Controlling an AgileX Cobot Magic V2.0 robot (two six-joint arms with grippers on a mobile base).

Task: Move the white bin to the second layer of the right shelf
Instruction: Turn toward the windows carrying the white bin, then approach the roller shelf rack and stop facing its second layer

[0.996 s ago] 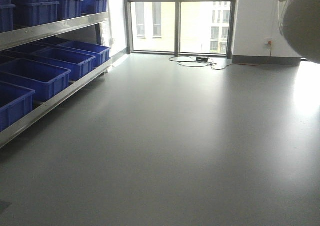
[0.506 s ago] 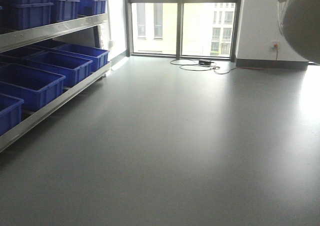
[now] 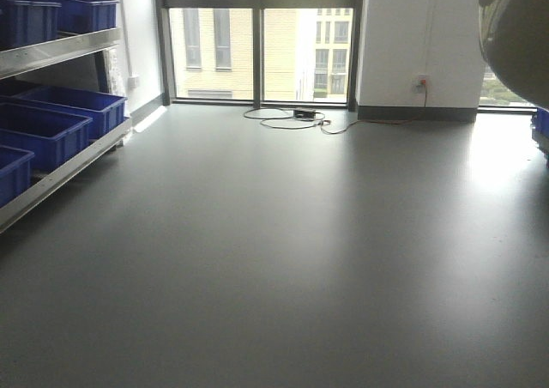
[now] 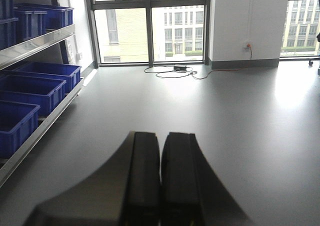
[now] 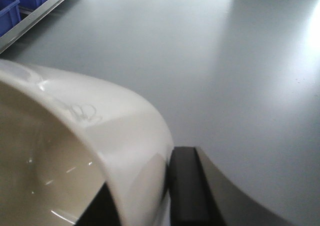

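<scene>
Daylight from the windows (image 3: 257, 40) glares off the floor (image 3: 502, 160); the close white bin (image 3: 519, 36) blurs.

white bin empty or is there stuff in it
Empty as far as visible: the white bin shows only bare glossy plastic inside; rest unseen.

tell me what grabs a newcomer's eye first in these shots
The glossy cream-white plastic tub fills the lower left of the right wrist view, its wall pinched by the right gripper. On the left, deep blue rectangular plastic crates line a steel rack, the only strong colour beside the grey floor. The left gripper is shut and empty.
</scene>
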